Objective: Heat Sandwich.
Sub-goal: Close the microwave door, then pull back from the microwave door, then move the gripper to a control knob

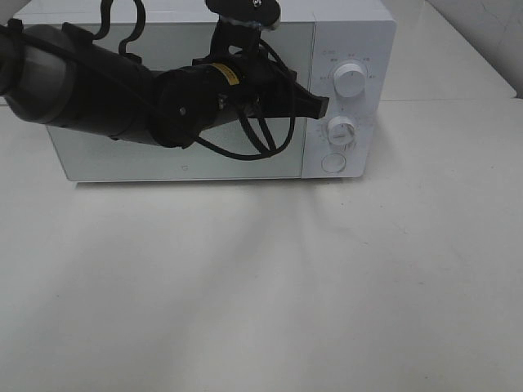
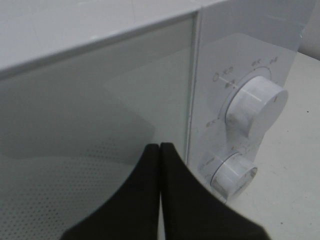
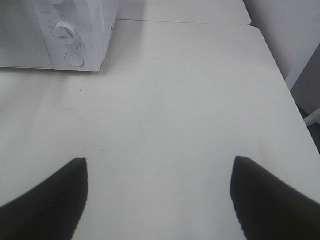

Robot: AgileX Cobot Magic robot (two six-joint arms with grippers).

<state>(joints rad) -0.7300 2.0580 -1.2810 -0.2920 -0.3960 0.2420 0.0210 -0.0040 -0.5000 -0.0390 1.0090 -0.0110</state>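
You had open room over the white table in front of the microwave; nothing stood on that stretch. The left arm lay across the closed door and covered most of its upper part. The left gripper, pinched together, sat by the door's edge, close to the upper dial and lower dial. The right gripper hung spread wide over bare table, well apart from the microwave.

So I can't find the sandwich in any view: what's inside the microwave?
The microwave door is shut. Through its glass only dotted mesh and reflections show; any contents are hidden behind it.
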